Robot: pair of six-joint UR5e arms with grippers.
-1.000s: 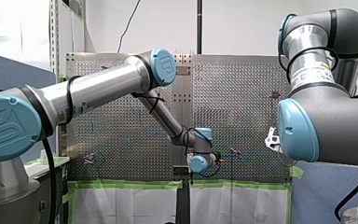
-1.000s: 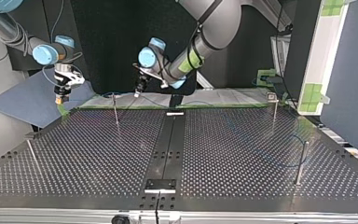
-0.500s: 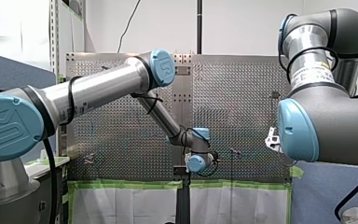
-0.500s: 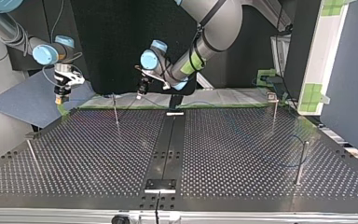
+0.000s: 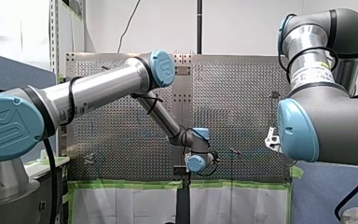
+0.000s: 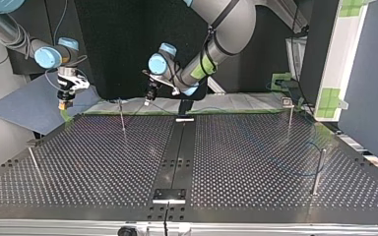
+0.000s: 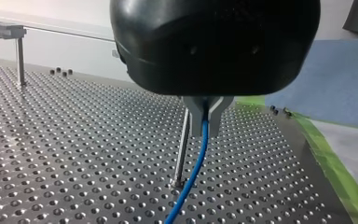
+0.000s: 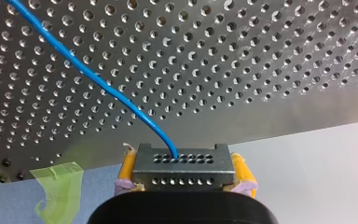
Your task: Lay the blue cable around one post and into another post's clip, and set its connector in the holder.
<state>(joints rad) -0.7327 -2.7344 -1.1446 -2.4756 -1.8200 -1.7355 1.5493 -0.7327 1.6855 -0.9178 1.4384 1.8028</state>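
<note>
Blue cable hangs pinched in my left gripper just beside a post, its connector clamped in my right gripper past the table edge; rounding the post probably needs low, steady, slack-free guidance

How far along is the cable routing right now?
Done: both grips. My right gripper clamps the connector; my left gripper pinches the blue cable. In hand: the cable hangs close by a post. Left, seemingly: rounding a post, the clip, seating the connector.
</note>
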